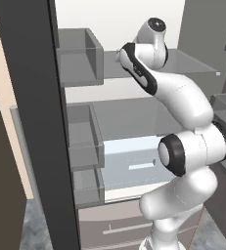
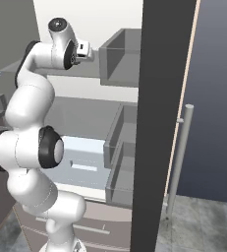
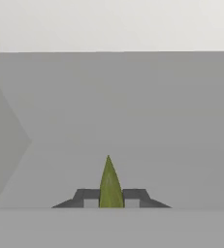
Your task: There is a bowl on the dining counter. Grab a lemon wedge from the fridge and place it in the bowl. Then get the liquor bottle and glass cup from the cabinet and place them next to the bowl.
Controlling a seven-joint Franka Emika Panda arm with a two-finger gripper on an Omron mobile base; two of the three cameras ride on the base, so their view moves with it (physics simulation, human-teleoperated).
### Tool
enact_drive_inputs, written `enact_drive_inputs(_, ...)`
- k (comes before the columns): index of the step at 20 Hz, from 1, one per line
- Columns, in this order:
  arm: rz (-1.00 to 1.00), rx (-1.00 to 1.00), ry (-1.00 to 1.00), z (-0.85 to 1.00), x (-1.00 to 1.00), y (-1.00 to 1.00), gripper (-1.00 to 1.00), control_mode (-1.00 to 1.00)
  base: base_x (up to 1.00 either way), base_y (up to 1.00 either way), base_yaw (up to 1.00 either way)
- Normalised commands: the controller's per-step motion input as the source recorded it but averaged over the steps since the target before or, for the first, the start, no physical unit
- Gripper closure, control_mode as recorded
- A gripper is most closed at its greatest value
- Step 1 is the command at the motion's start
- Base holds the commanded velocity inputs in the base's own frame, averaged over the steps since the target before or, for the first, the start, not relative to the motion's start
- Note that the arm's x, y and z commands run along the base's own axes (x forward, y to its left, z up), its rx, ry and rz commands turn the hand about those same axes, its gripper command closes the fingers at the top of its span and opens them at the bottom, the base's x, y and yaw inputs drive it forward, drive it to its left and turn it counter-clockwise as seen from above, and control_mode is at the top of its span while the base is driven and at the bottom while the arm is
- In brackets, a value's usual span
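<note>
- Gripper [image 3: 110, 199]: jaws drawn nearly together on the lemon wedge [image 3: 109, 184]. In the hand view the two dark fingertips [image 3: 87, 196] sit one on each side of the wedge, both touching it.
- Lemon wedge: narrow, yellow-green, tapering to a point that sticks out past the fingertips, away from the hand. Held between the jaws; whether its underside touches the shelf cannot be told.
- Behind the wedge in the hand view: a flat grey shelf surface [image 3: 133, 121] running back to a pale rear wall [image 3: 111, 24].
- Fridge [image 1: 129, 117]: open. Both base views look into its interior, with grey glass shelves, a pale lit lower compartment and a drawer front with bar handle [image 1: 126, 227] below.
- Arm [image 1: 183, 146]: rises from the base and bends up to the upper shelf level. The wrist [image 2: 68, 49] is at the height of the top glass shelf [image 1: 192, 63], pointing into the fridge.
- Left door [image 1: 31, 122]: stands open, edge-on in the left base view, with grey door bins [image 1: 80, 56] on its inner face.
- Right door [image 2: 159, 123]: also open, with door bins [image 2: 120, 56] alongside and a long vertical handle [image 2: 180, 157] on its outer side.
- Floor [image 2: 203, 226]: grey mottled tile, near the right door.
</note>
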Motion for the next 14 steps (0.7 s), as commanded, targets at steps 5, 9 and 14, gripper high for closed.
enact_drive_inputs(5, -0.1, 0.0, -0.22, 0.1, -1.0, 0.0, 1.0, -1.0, 0.0, 0.0, 0.0)
enact_drive_inputs(9, -0.07, 0.0, -0.18, 0.33, -1.0, 0.0, 1.0, -1.0, 0.0, 0.0, 0.0)
enact_drive_inputs(14, -0.07, 0.0, -0.07, 0.46, -1.0, 0.0, 1.0, -1.0, 0.0, 0.0, 0.0)
